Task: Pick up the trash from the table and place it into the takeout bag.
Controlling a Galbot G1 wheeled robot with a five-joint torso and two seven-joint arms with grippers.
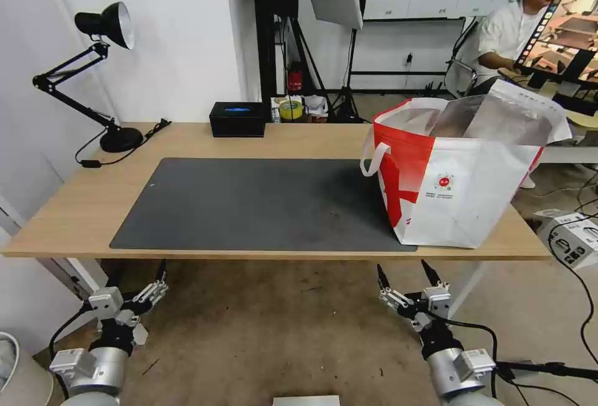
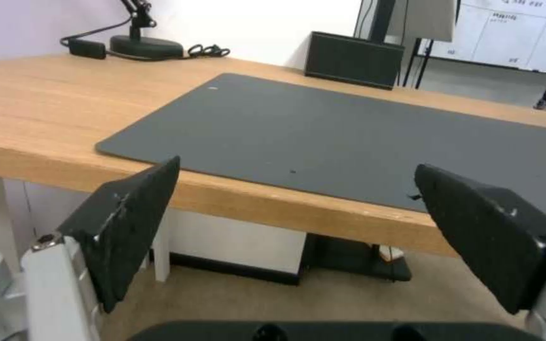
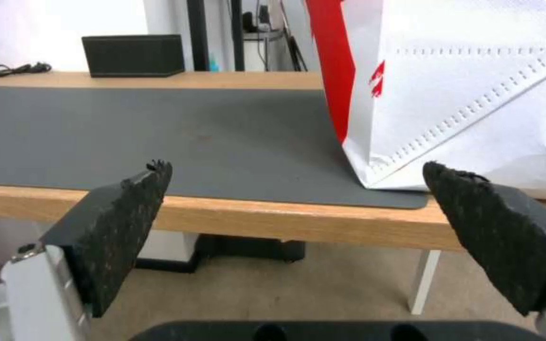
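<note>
The takeout bag [image 1: 461,188], white and red with a silver foil lining, stands open at the right end of the table [image 1: 81,207], partly on the dark grey mat [image 1: 261,200]. The trash is out of view, and the bag's walls hide what is inside it. My left gripper [image 1: 156,281] hangs open below the table's front edge on the left, holding nothing. My right gripper [image 1: 402,266] is open and holds nothing, below the front edge, just in front of the bag. In the right wrist view the bag [image 3: 462,85] rises past the fingers [image 3: 128,213].
A black tissue box [image 1: 237,118] sits at the back edge. A black desk lamp [image 1: 121,138] with its cable stands at the back left corner. Cables and a white box [image 1: 576,238] lie on the floor to the right.
</note>
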